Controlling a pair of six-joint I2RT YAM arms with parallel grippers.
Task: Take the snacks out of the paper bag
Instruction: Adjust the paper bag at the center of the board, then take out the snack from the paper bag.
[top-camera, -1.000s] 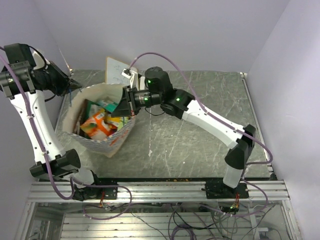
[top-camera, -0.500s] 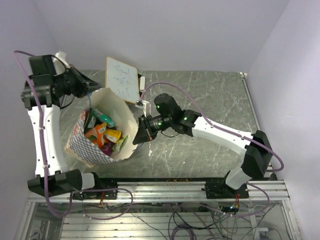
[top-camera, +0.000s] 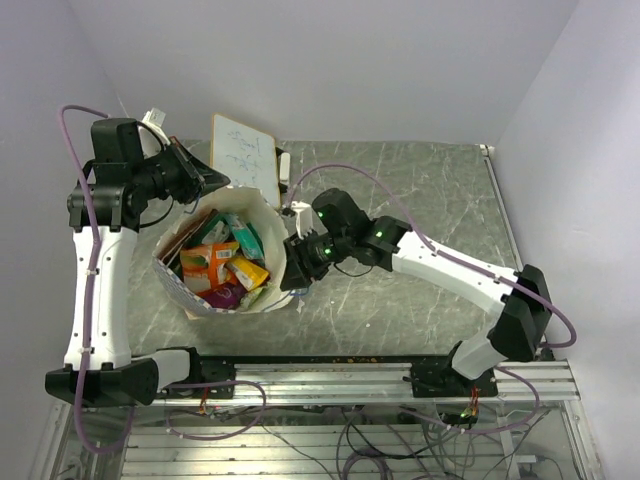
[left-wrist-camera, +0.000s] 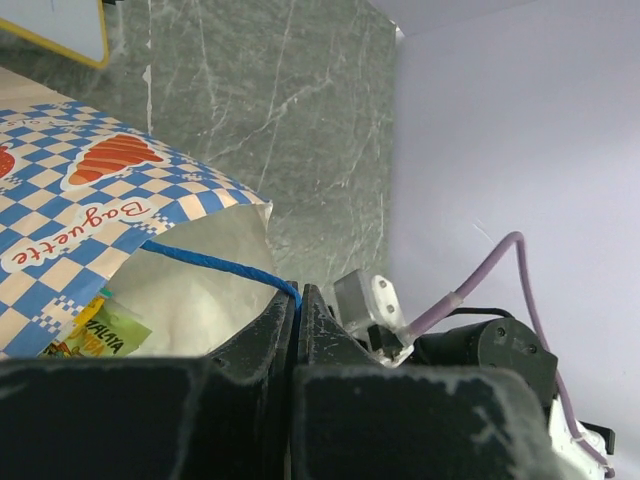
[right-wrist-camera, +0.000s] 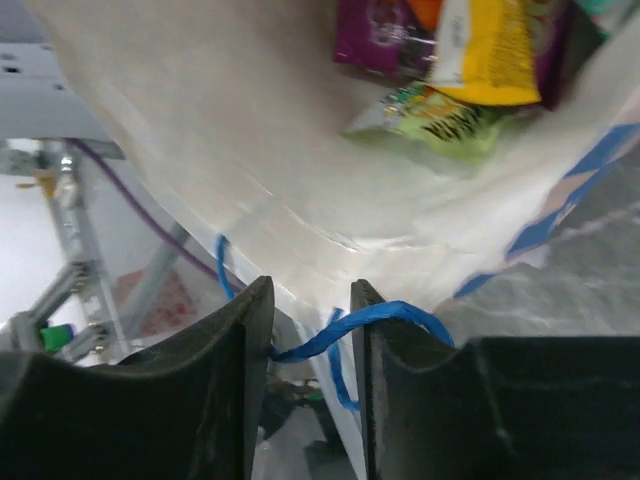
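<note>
The paper bag (top-camera: 272, 250) stands open on the table, blue-checked outside (left-wrist-camera: 80, 200), cream inside (right-wrist-camera: 200, 150). Several snacks lie in it: an orange packet (top-camera: 210, 262), a yellow one (top-camera: 247, 272) (right-wrist-camera: 490, 55), a magenta one (top-camera: 225, 296) (right-wrist-camera: 375, 35) and a green one (right-wrist-camera: 440, 115) (left-wrist-camera: 100, 335). My left gripper (top-camera: 222, 183) (left-wrist-camera: 293, 295) is shut on the thin blue cord handle (left-wrist-camera: 210, 265) at the bag's far rim. At the bag's right rim, my right gripper (top-camera: 293, 278) (right-wrist-camera: 310, 300) is open, and the other blue cord (right-wrist-camera: 400, 315) lies loosely across its jaws.
A white board with scribbles (top-camera: 245, 158) (left-wrist-camera: 50, 25) leans just behind the bag. Grey marbled table (top-camera: 420, 200) stretches to the right. Purple walls close in on the left, the back and the right. The metal frame rail (top-camera: 330, 380) runs along the near edge.
The right gripper has opened and no longer pinches its cord. The bag has swung and shifted right and nearer, its mouth now facing up. My left gripper moved right, still holding its handle.
</note>
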